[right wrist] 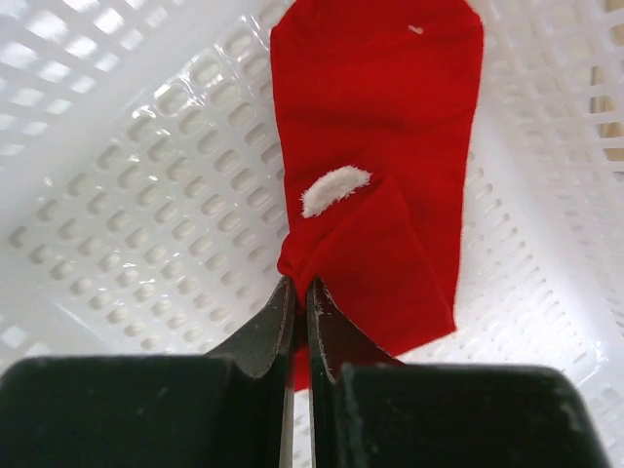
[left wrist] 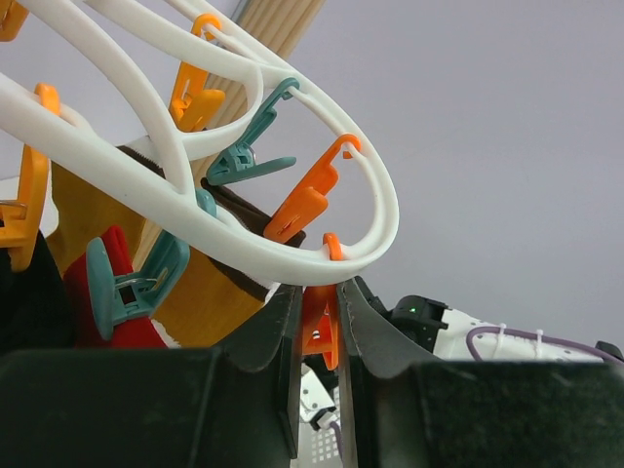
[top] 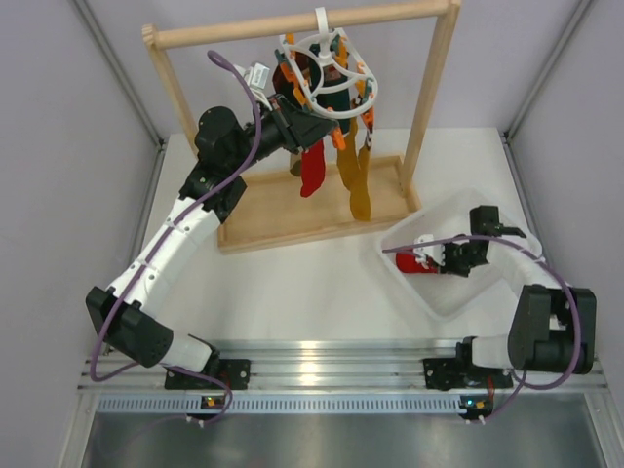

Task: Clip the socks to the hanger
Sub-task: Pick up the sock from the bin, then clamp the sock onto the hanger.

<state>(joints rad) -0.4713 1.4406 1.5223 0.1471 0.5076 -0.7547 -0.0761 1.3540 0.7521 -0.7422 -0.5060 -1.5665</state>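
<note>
Red cloth is pinched in the right tool, whose jaws stand almost together on a raised fold of the red sock, just below its white patch. The sock lies flat and limp on the perforated floor of the white basket, which sits on the counter at the right, well apart from the hanger. The left tool is up at the white ring, its jaws drawn narrow on an orange clip that dangles from the ring's lower edge, apparently to squeeze it open. Around it other orange and teal clips hang, some holding socks. From the top view another red sock already hangs from the hanger beside a mustard sock, all suspended from the wooden rack. I judge the task partly done: one red sock is up, while this one is gripped but not yet lifted, carried over or clipped. Whether any black sock is hung, I cannot tell.
</note>
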